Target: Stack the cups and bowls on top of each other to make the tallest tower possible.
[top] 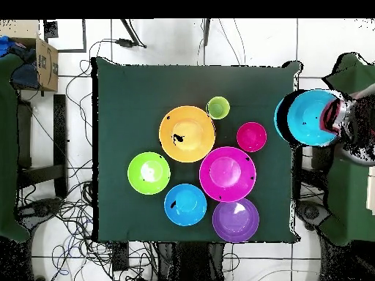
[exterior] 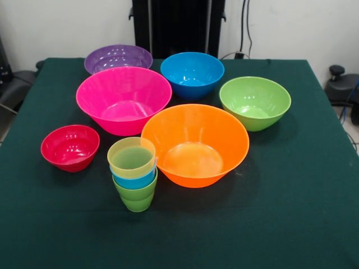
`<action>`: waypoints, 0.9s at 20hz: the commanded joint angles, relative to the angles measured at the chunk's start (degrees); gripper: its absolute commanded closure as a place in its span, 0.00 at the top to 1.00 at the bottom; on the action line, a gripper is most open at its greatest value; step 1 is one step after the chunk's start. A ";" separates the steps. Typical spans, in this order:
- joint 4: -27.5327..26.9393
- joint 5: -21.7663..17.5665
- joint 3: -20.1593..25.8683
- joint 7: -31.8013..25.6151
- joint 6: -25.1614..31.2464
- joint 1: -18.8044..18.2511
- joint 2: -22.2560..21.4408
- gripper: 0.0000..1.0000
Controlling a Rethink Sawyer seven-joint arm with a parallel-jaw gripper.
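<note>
The tower stands on the green cloth near the front: a green cup lowest, a sky-blue cup in it, a yellow cup on top. From above the tower shows as one yellow-green ring. Around it sit the orange bowl, pink bowl, purple bowl, blue bowl, green bowl and small red bowl, all upright and apart. The teal bowl shows only from above, beyond the table's right edge. The gripper shows only from above, at the teal bowl.
The robot's gripper is at the teal bowl at the overhead view's right edge. The robot's black pedestal stands behind the table's far edge. Cables and a cardboard box lie on the floor beside the table.
</note>
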 commanded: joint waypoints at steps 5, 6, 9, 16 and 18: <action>6.16 3.02 0.31 -7.55 2.65 4.66 -5.41 0.00; 6.61 2.92 0.01 -7.19 2.48 4.99 -6.01 0.00; 9.65 3.75 -0.90 -5.65 0.00 5.49 -7.92 0.00; 11.38 3.83 -0.72 -7.05 -3.82 4.84 -5.23 0.00; 12.02 3.54 -0.25 -8.45 -6.19 4.33 -3.40 0.00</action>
